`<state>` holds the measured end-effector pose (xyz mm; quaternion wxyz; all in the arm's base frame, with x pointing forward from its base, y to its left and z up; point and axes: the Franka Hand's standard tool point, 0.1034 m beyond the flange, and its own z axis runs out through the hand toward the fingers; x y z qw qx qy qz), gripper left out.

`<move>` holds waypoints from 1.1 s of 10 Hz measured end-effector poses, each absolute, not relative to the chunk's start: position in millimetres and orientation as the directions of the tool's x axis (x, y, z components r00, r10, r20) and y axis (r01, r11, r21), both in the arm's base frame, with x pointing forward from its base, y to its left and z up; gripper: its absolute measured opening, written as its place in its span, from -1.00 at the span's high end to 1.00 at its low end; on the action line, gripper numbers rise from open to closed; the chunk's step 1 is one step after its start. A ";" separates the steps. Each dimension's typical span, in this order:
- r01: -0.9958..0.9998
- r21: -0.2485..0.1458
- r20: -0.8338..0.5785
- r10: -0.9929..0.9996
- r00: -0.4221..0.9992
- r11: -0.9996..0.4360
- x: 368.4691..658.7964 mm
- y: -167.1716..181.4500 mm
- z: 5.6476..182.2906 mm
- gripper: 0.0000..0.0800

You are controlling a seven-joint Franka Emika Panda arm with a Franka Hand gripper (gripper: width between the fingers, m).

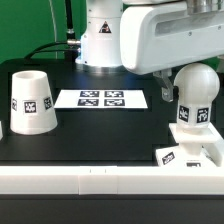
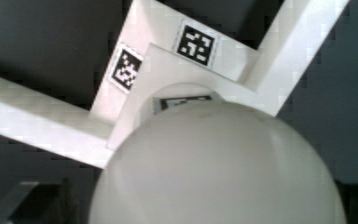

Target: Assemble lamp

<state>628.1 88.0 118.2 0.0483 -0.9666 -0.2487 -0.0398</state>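
The round-headed white bulb (image 1: 197, 88) stands upright on the flat tagged base (image 1: 190, 153) at the exterior view's right. My gripper (image 1: 172, 86) hangs from the white arm right over and beside the bulb's head. One dark finger (image 1: 163, 91) shows on the head's left, apart from it, and the other is hidden. In the wrist view the bulb's head (image 2: 202, 165) fills the near middle, with the base's tags (image 2: 197, 42) beyond it. The jaws stand wide open, and no grip shows. The tapered shade (image 1: 32, 101) stands alone at the exterior view's left.
The marker board (image 1: 100, 98) lies flat on the black table between shade and bulb. The robot's white pedestal (image 1: 100, 40) rises behind it. A white ledge (image 1: 90, 178) runs along the table's front edge.
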 end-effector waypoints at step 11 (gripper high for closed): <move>0.991 0.130 0.018 1.000 -0.010 0.008 639.8 83.3 119.2 -0.75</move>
